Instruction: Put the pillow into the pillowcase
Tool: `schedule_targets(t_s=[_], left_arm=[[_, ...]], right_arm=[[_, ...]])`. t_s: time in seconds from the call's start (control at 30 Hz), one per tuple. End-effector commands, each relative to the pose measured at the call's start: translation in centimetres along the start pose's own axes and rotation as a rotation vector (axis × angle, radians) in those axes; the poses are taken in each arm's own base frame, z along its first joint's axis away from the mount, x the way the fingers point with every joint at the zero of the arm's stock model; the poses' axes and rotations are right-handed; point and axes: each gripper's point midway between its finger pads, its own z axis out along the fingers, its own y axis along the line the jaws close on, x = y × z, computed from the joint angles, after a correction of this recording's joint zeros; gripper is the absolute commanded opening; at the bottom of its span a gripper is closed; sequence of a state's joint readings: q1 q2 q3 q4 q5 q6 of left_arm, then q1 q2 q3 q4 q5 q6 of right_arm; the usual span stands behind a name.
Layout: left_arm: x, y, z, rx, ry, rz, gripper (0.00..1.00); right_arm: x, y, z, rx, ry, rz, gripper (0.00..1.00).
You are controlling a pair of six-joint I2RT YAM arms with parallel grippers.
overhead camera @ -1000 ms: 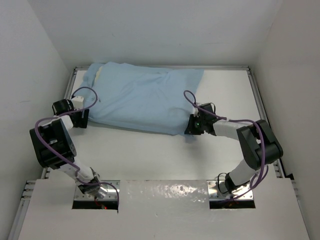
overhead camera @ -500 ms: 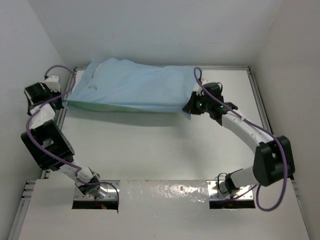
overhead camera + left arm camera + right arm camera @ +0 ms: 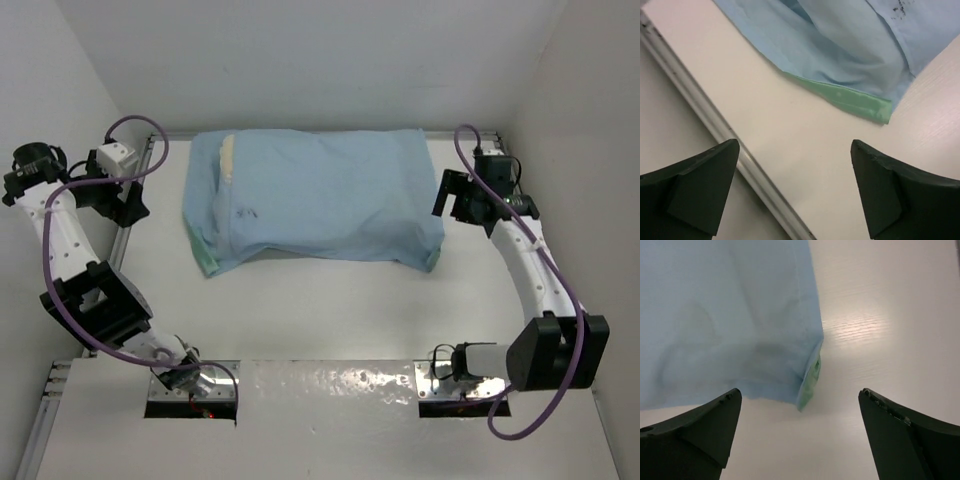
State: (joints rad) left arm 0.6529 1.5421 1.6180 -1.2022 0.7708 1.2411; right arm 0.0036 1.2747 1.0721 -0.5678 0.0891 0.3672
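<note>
The pillowcase (image 3: 320,200) lies flat across the far middle of the table, light blue side out, bulging with the pillow inside. A cream strip of the pillow (image 3: 228,162) shows at its left end. My left gripper (image 3: 128,203) hangs open over the table's left rail, apart from the case; its view shows the case's blue cloth (image 3: 840,45) with a green hem (image 3: 852,101) ahead of the empty fingers (image 3: 702,182). My right gripper (image 3: 447,195) stands open just right of the case; its corner (image 3: 811,374) lies ahead of the empty gripper (image 3: 800,412).
White walls close in the table on the left, far and right sides. A metal rail (image 3: 720,132) runs along the table's left edge under my left gripper. Bare tabletop (image 3: 320,310) lies between the case and the arm bases.
Both grippers held the case's ends lifted and have opened and let go. The case now lies flat farther right, and both arms have pulled outward to the sides.
</note>
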Motion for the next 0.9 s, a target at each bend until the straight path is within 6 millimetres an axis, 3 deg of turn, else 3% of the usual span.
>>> schedule_targets(t_s=[0.0,0.03,0.07,0.1,0.13,0.17,0.2,0.23,0.27,0.33,0.37,0.4,0.47,0.53,0.57,0.6,0.63,0.67,0.73,0.77,0.8,0.83,0.87], left_arm=[[0.1,-0.6,1.8,0.100,-0.040,-0.128,0.94],[0.0,1.0,2.9,0.060,-0.041,-0.143,0.98],[1.0,0.8,4.6,0.052,0.029,-0.259,1.00],[2.3,1.4,6.6,0.036,0.087,-0.315,1.00],[2.4,2.6,8.3,-0.031,0.105,-0.388,1.00],[4.5,2.4,10.8,-0.067,0.216,-0.423,1.00],[5.0,2.7,12.2,-0.094,0.235,-0.447,1.00],[5.0,3.6,13.7,-0.139,0.217,-0.496,1.00],[6.4,3.9,15.7,-0.158,0.259,-0.536,1.00],[6.6,5.3,17.9,-0.198,0.255,-0.590,1.00],[7.3,5.5,19.1,-0.204,0.282,-0.600,1.00],[8.9,5.0,21.0,-0.168,0.318,-0.623,1.00],[9.1,3.9,23.1,-0.106,0.322,-0.628,1.00],[9.3,2.5,24.3,-0.087,0.337,-0.597,1.00],[9.4,2.1,24.6,-0.094,0.345,-0.576,0.99],[10.4,1.5,25.0,-0.102,0.364,-0.556,0.86],[11.0,1.3,25.1,-0.117,0.382,-0.548,0.69],[12.0,0.4,25.2,-0.095,0.406,-0.542,0.47],[13.0,-1.0,24.7,-0.046,0.444,-0.525,0.23],[13.3,-1.5,24.2,-0.035,0.460,-0.515,0.03],[15.0,-3.4,23.5,-0.003,0.496,-0.495,0.00],[14.4,-3.2,21.9,-0.032,0.480,-0.465,0.00],[14.7,-3.6,21.2,-0.038,0.478,-0.441,0.00]], right_arm=[[-5.0,-1.8,-1.7,0.144,-0.087,-0.037,0.99],[-5.8,-1.1,-1.2,0.119,-0.090,-0.014,0.99],[-8.4,0.4,-1.9,0.063,-0.140,0.002,0.99],[-9.3,2.0,-1.8,0.002,-0.150,0.014,0.96],[-10.1,3.9,-1.6,-0.057,-0.155,0.023,0.60],[-10.6,8.3,-1.1,-0.141,-0.145,-0.037,0.41],[-10.5,10.7,-0.8,-0.166,-0.138,-0.087,0.29],[-9.8,12.9,-0.2,-0.179,-0.113,-0.155,0.30],[-8.6,17.7,1.0,-0.237,-0.075,-0.232,0.39],[-6.4,21.9,2.5,-0.298,-0.009,-0.274,0.68],[-4.1,25.3,4.0,-0.343,0.041,-0.310,0.80],[-3.3,27.0,4.7,-0.362,0.040,-0.319,0.82],[-0.4,30.5,5.8,-0.407,0.061,-0.344,0.84],[2.5,32.8,8.1,-0.435,0.090,-0.319,0.83],[4.1,32.8,9.2,-0.434,0.124,-0.302,0.76],[5.8,33.2,10.4,-0.445,0.167,-0.258,0.68],[7.8,32.4,11.3,-0.420,0.207,-0.252,0.59],[8.7,31.5,12.1,-0.380,0.220,-0.244,0.40],[11.5,28.5,13.0,-0.305,0.279,-0.259,0.12],[12.3,27.2,13.1,-0.275,0.300,-0.257,0.00],[12.1,26.1,12.3,-0.276,0.306,-0.239,0.00],[15.0,23.5,12.2,-0.247,0.372,-0.251,0.00],[15.8,22.6,11.6,-0.251,0.384,-0.255,0.00]])
